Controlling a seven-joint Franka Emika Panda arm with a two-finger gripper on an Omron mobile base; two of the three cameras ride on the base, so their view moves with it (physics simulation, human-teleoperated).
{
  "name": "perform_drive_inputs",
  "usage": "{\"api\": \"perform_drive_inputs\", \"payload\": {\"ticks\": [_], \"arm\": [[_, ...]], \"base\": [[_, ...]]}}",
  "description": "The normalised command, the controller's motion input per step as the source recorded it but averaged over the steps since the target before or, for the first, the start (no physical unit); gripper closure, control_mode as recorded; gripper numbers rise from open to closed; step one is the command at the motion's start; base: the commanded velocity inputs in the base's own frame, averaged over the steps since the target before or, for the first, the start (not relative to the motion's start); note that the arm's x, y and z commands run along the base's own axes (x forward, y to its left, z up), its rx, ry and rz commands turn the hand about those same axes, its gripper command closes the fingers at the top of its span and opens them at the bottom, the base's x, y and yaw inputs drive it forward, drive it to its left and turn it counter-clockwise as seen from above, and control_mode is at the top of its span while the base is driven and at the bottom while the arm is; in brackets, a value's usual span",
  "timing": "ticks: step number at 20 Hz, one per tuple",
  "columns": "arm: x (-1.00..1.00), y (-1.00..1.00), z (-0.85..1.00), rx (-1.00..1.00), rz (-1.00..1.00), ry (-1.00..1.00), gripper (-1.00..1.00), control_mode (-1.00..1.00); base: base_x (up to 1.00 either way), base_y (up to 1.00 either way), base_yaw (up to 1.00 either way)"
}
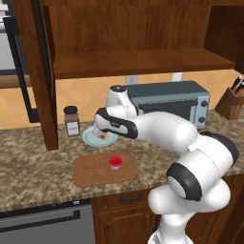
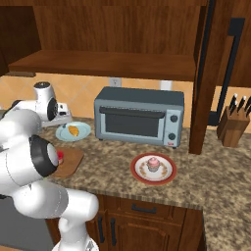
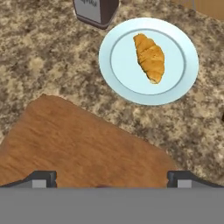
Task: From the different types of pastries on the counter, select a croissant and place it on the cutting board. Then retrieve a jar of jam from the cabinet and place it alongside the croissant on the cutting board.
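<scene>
Hand view is showing you the tool [image 3: 112, 179] hanging over the board [image 3: 83, 148], its two tips spread wide apart near the lower corners and holding nothing. Just past the tips, beyond the board's far edge, the croissant [image 3: 150, 57] is lying on a pale blue plate [image 3: 127, 83] on the table [image 3: 39, 61]. To the far left of the plate, a dark-lidded jar [image 3: 96, 11] is standing just beside its rim.

From the left base view, you are seeing the arm reaching left across the table, with the tool [image 1: 101, 132] sitting low over the plate [image 1: 90, 139], its fingers hidden behind the wrist. The jam [image 1: 115, 163] is standing upright near the middle of the board [image 1: 90, 174], on your side of the tool. The brown jar [image 1: 71, 121] is standing left of the tool.

In the right base view, a cupcake [image 2: 153, 164] on a red-rimmed plate [image 2: 166, 177] is sitting well apart to the tool's right, in front of the toaster oven [image 2: 139, 116].
</scene>
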Motion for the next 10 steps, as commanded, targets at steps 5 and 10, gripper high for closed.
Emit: {"api": "perform_drive_inputs", "payload": {"ticks": [5,10], "arm": [[0.71,0.0,-0.17,-0.07,0.0,0.0,-1.0,-1.0],[0.45,0.0,-0.09,-0.01,0.0,0.0,-1.0,-1.0]], "base": [[0.0,0.0,0.0],[0.0,0.0,0.0]]}}
